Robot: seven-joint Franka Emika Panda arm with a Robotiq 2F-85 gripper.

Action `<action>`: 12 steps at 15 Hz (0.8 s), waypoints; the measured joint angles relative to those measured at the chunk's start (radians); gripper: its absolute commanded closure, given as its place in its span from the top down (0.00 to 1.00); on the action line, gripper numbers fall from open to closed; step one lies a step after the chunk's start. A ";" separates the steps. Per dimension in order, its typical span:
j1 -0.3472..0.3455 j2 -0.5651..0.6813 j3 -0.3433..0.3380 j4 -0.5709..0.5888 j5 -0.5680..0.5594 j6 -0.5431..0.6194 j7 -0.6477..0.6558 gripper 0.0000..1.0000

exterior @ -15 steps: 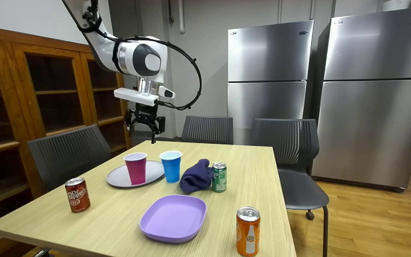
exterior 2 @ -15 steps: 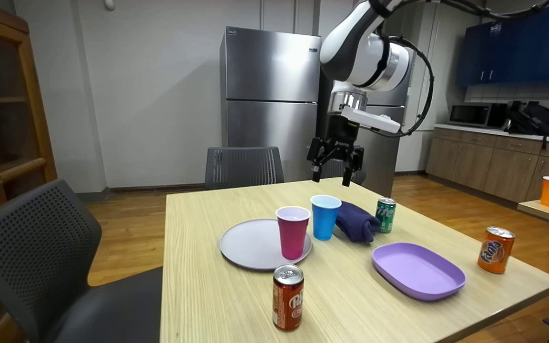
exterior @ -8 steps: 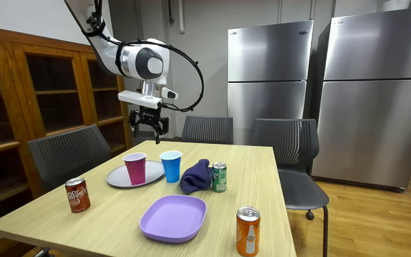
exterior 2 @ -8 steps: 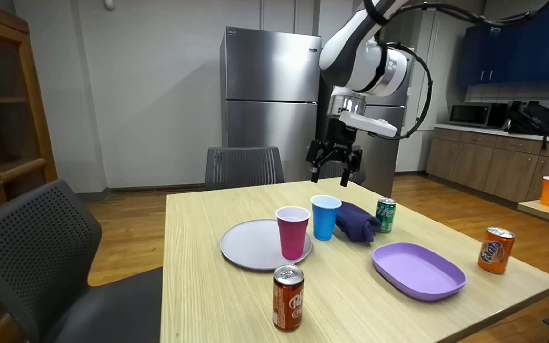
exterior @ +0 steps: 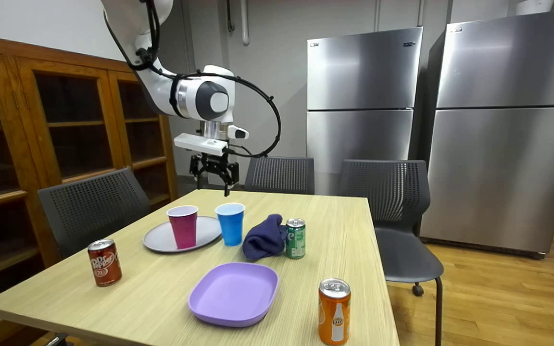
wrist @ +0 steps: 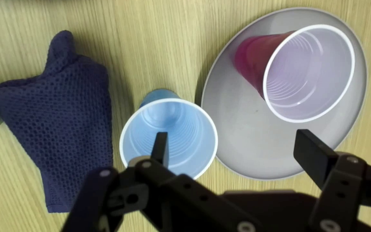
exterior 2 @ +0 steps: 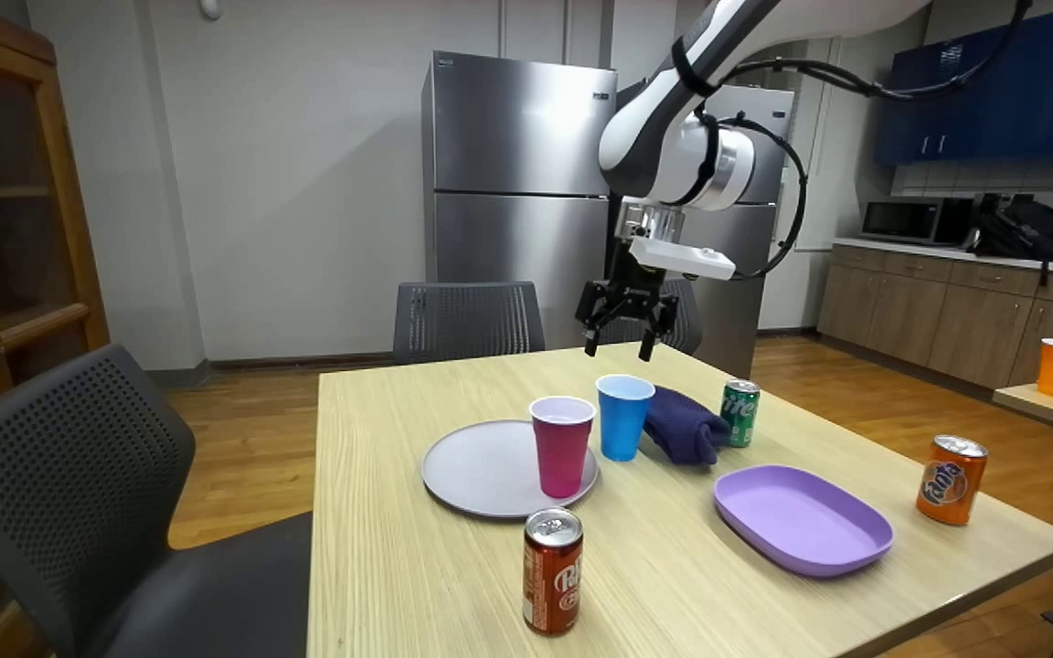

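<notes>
Aloft, gripper (exterior 2: 619,351) (jaws wide) near the blue cup (exterior 2: 622,426).

One table (exterior: 152,300) bears three cans (exterior: 104,263), two cups (exterior: 231,227), two plates (exterior: 233,293) and one cloth (exterior: 263,239).

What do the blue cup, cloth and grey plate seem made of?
Blue cup: likely plastic, slightly glossy, with fine rings inside.
Cloth: matte fabric, by its folds and dimpled texture.
Grey plate: matte, evenly coloured surface; plastic or ceramic, unclear.
</notes>
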 measured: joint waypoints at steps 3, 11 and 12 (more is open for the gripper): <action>0.018 0.052 -0.011 0.066 -0.028 0.000 0.039 1.00; 0.056 0.177 -0.027 0.198 -0.084 -0.004 0.106 1.00; 0.058 0.190 -0.027 0.208 -0.085 -0.004 0.107 1.00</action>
